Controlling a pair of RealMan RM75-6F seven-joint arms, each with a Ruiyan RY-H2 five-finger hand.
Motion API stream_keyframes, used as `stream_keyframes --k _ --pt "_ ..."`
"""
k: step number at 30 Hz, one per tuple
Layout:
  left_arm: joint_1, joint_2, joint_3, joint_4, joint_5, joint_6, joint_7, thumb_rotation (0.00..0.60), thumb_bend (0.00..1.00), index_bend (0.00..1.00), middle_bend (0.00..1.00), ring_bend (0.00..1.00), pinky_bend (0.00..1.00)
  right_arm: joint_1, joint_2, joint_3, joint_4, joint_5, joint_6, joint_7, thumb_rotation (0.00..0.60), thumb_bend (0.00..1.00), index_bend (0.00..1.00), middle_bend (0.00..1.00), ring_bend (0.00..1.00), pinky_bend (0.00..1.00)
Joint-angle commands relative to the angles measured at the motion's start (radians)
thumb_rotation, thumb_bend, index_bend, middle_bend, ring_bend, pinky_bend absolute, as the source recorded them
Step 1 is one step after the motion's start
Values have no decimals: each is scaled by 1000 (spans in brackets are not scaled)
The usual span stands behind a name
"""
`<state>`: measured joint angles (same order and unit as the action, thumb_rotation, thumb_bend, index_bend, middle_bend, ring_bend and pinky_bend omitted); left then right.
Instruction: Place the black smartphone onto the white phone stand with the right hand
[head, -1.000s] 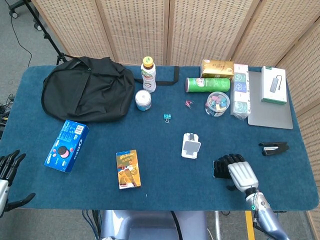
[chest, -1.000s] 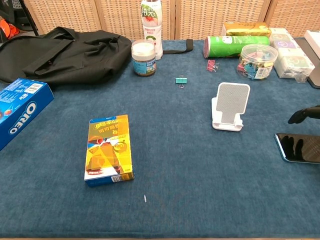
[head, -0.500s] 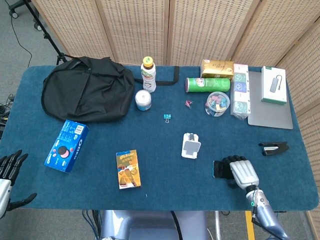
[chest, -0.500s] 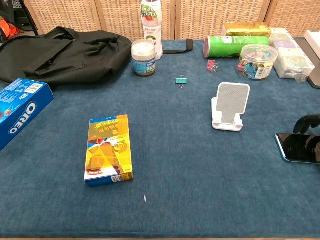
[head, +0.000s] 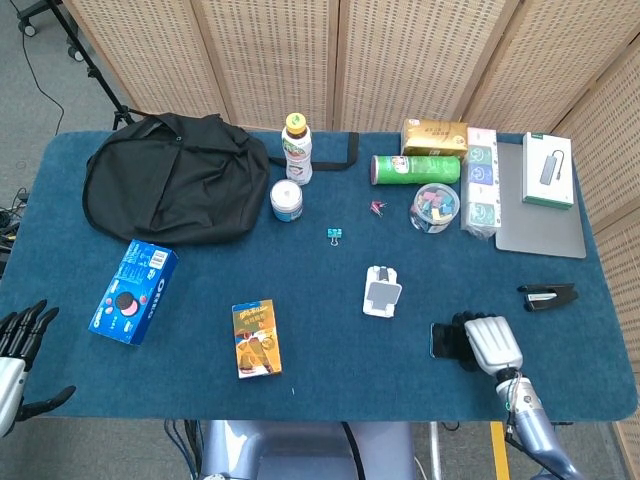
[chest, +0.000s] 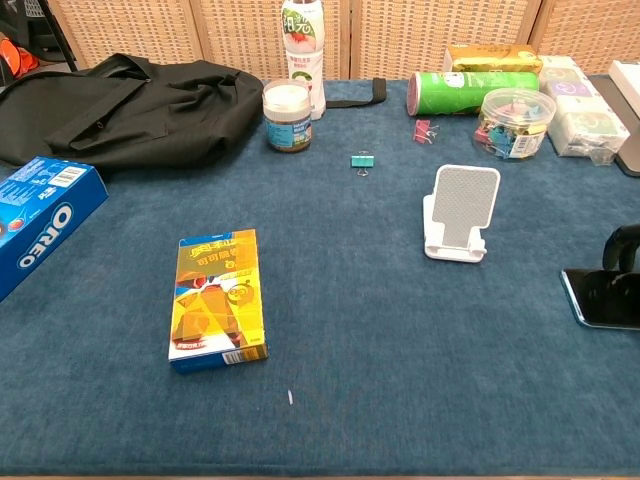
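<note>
The right hand (head: 490, 343) is lying over the black phone (chest: 603, 298), fingers curling onto it — whether it is gripping, I cannot tell — flat on the table, the white stand (chest: 461, 213) sitting to its left.

We see the right hand (head: 491, 344) has drawn back toward the tabletop's near right corner, dragging the black smartphone (chest: 605, 297) along.

Evenly and brightly lit from overhead, with soft, short shadows under things on the worktop (head: 330, 300). Sharp focus in both views (slight softness far back in the chest view). No glare, little edge distortion.
</note>
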<state>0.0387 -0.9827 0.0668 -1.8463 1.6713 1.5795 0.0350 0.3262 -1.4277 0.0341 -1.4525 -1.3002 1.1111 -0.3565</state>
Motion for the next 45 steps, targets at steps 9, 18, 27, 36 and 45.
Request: stream_keyframes --k 9,18,27,36,45 --pt "1 1 0 0 1 3 -7 600 0 0 0 0 0 2 77 -17 -15 -191 127 67 600 234 443 512 445 460" --pt "2 4 1 1 4 8 -15 600 0 0 0 0 0 44 183 7 -37 -317 192 86 600 234 443 513 446 460" --pt "1 2 -1 -2 -1 3 -7 600 0 0 0 0 0 164 284 52 -25 -564 255 0 600 234 443 513 446 460" --pt "-2 8 -3 -5 -5 2 -22 600 0 0 0 0 0 295 289 105 16 -721 202 -220 600 234 444 513 446 460" --pt "-5 17 2 -4 3 -3 -42 600 0 0 0 0 0 364 222 79 83 -826 110 -421 600 234 457 521 453 460"
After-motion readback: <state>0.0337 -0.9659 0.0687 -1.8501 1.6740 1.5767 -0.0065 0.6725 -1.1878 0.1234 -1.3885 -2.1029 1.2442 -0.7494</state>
